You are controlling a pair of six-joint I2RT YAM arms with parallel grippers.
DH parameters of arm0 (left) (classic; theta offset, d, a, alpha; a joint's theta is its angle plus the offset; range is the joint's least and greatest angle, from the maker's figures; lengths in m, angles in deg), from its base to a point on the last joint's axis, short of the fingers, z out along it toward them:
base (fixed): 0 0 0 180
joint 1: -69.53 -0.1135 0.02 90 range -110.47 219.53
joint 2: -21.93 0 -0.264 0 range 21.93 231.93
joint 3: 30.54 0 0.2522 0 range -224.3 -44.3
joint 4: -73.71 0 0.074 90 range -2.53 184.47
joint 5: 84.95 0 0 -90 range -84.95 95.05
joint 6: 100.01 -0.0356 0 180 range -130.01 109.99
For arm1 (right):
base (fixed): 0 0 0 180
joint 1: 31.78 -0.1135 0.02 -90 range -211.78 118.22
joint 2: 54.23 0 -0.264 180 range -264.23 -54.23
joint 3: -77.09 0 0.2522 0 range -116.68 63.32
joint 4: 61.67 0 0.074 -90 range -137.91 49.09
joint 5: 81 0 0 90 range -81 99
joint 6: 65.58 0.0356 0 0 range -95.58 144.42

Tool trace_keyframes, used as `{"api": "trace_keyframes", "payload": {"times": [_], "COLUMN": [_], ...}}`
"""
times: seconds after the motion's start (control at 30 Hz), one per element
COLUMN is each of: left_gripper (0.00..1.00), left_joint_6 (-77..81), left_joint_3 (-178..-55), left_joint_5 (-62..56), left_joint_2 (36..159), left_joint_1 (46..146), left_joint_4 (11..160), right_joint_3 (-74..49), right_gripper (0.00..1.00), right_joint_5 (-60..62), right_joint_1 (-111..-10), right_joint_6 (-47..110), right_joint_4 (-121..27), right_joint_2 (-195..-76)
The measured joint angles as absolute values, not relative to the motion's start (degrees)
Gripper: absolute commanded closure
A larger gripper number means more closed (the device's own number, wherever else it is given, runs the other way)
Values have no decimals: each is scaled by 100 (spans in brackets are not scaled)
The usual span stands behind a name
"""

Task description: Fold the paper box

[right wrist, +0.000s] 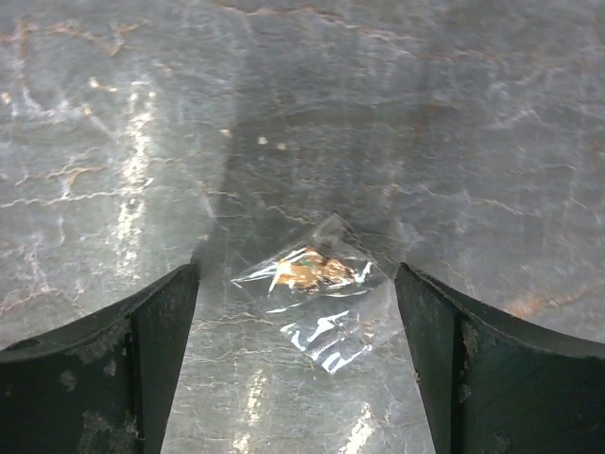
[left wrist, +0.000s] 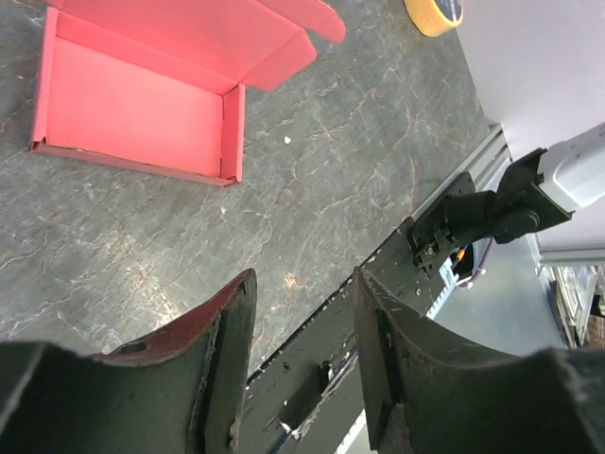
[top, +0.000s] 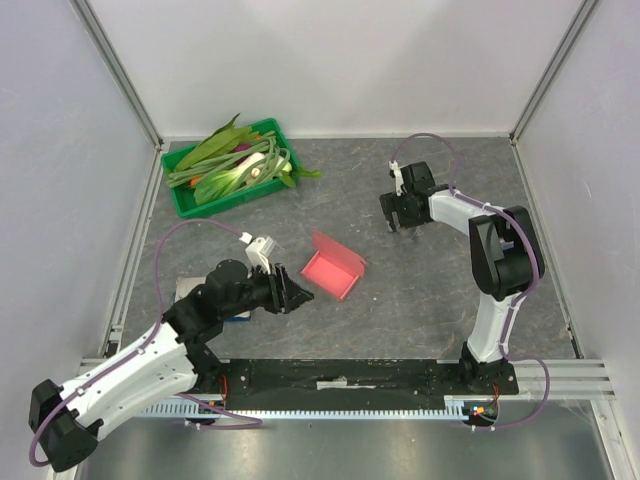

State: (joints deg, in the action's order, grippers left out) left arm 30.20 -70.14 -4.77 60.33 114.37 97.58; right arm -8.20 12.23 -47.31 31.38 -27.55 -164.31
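The paper box [top: 333,265] is pink-red and lies on the grey table left of centre. Its walls stand up and its lid flap is raised at the back. In the left wrist view the paper box [left wrist: 142,104] shows its open inside, with the lid spread beyond it. My left gripper [top: 292,291] is just left of the box, apart from it. That left gripper [left wrist: 302,326] is open with nothing between its fingers. My right gripper [top: 405,217] is far to the right. The right gripper [right wrist: 298,279] stands open over a small clear plastic bag [right wrist: 317,303] lying flat on the table.
A green tray [top: 185,205] of leafy vegetables sits at the back left. A white-and-blue booklet [top: 238,318] lies partly under the left arm. A yellow tape roll [left wrist: 435,11] is beyond the box. The right arm's base [left wrist: 492,213] and the table's front rail [top: 330,378] are near.
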Motion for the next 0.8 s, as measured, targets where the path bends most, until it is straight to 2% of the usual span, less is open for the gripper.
{"api": "trace_keyframes", "payload": {"times": [0.07, 0.17, 0.2, 0.27, 0.37, 0.4, 0.43, 0.8], "left_gripper": [49, 49, 50, 50, 50, 50, 50, 50], "left_joint_6": [2980, 2941, 2934, 2928, 2908, 2895, 2891, 2884], "left_joint_3": [-7014, -7014, -7014, -7014, -7014, -7014, -7014, -7019], "left_joint_5": [-617, -790, -849, -921, -1009, -1017, -1022, -936], "left_joint_2": [5984, 5884, 5827, 5687, 5477, 5399, 5353, 5018], "left_joint_1": [11433, 11433, 11433, 11433, 11433, 11433, 11433, 11433], "left_joint_4": [9811, 9865, 9896, 9981, 10112, 10156, 10195, 10517], "right_joint_3": [-838, -853, -851, -849, -759, -678, -604, 419], "right_gripper": [12, 22, 28, 31, 42, 52, 54, 60], "right_joint_5": [1021, 871, 851, 868, 1021, 1105, 1172, 1780], "right_joint_1": [-4731, -4731, -4731, -4766, -4875, -4934, -4982, -5290], "right_joint_6": [2948, 2793, 2764, 2756, 2839, 2898, 2952, 3802], "right_joint_4": [-2771, -2779, -2777, -2764, -2830, -2884, -2913, -2502], "right_joint_2": [-16464, -16486, -16486, -16486, -16434, -16379, -16324, -15030]}}
